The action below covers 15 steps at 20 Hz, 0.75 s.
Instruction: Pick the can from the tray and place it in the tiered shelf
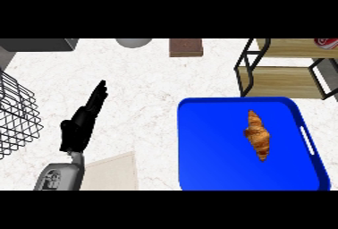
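At the far left a black wire basket (16, 118) is standing on the pale marbled worktop (152, 80). Just to its right the left hand (82, 123) is resting above its grey forearm, fingers straight and together, pointing up and slightly right, holding nothing. A pale board (112, 172) is lying beside the forearm at the lower edge. Along the top edge a grey box (36, 44), a white rounded object (134, 42) and a brown block (185, 47) are sitting in a row.

Further right the blue tray (211, 147) is filling the lower right of the view. Only a croissant (258, 135) is lying on it, its long axis running roughly up and down the view; no can is showing on the tray.

Beyond the tray's far right corner the tiered shelf (280, 80) is standing, black frame with wooden boards. The can (327, 42) is showing at the top right corner, red with a pale rim, sitting on the shelf's upper board and cut by the view's edge, so its long axis cannot be told.

The right hand is not showing anywhere. The can is lying far to the right and beyond the left hand, with tray and shelf between them, so the left hand is badly placed for it. Judging by where the can sits, the placing looks already done.
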### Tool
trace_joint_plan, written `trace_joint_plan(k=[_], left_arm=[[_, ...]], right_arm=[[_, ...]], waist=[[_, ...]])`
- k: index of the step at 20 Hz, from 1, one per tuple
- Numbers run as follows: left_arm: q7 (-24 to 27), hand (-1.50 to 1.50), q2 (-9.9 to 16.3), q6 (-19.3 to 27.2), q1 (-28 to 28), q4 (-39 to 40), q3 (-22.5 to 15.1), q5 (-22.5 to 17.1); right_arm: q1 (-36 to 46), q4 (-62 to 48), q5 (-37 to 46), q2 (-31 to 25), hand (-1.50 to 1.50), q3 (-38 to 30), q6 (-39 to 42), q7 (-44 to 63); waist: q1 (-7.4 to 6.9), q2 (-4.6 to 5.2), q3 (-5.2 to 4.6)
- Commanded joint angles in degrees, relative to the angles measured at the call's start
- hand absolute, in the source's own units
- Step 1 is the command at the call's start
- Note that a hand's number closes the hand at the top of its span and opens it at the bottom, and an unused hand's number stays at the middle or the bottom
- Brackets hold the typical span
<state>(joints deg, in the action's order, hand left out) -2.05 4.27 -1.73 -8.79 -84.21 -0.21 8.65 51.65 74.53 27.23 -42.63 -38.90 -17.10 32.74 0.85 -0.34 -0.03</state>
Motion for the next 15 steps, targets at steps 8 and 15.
trace_joint_plan(k=[8,15], left_arm=[[0.58,0.00,2.15,-0.27,-0.55,1.66,3.06,-0.90],[0.73,0.00,-0.09,0.68,0.23,0.81,0.31,0.72]], right_arm=[[-20.38,3.26,-14.07,-14.27,-1.50,-19.57,24.08,6.49],[-34.16,-2.64,-21.97,-17.01,-1.50,-35.29,36.51,-3.64]], waist=[[1.76,-0.14,0.07],[0.95,0.07,0.08]])
